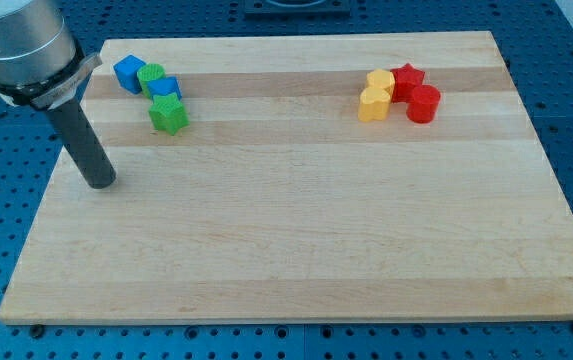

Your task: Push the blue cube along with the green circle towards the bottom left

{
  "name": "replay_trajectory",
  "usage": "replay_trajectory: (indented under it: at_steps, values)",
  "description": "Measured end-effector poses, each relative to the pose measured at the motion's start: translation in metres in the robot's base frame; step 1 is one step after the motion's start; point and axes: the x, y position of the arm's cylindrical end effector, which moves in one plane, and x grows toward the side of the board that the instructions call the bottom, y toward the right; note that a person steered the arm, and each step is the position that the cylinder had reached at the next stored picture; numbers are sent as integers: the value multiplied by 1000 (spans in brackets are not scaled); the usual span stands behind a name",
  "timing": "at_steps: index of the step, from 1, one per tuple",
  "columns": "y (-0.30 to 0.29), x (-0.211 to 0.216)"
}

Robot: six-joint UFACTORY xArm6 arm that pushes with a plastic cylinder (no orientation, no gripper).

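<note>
A blue cube [128,73] sits near the board's top left corner, touching a green circle [151,76] on its right. A second blue block [165,90] lies just below and right of the circle, with a green star [168,115] touching it from below. My tip [99,184] rests on the board at the view's left, well below and slightly left of this cluster, apart from every block.
A yellow hexagon-like block [380,82], a yellow heart-like block [372,104], a red star [407,78] and a red cylinder [423,103] are clustered at the top right. The wooden board [296,240] lies on a blue perforated table.
</note>
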Motion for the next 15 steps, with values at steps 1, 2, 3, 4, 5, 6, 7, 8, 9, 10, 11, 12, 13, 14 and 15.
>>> replay_trajectory:
  at_steps: [1,2,3,4,5,6,7,8,9,10,11,12,13,14,15]
  values:
    - [-1,0]
    - [-3,0]
    - [-4,0]
    - [-5,0]
    - [-8,0]
    - [-9,0]
    - [-10,-15]
    - [-12,-36]
    - [-13,-39]
    - [-15,-101]
    - [-15,-182]
    - [-15,-195]
    - [-15,-196]
    - [-24,-216]
    - [-29,-269]
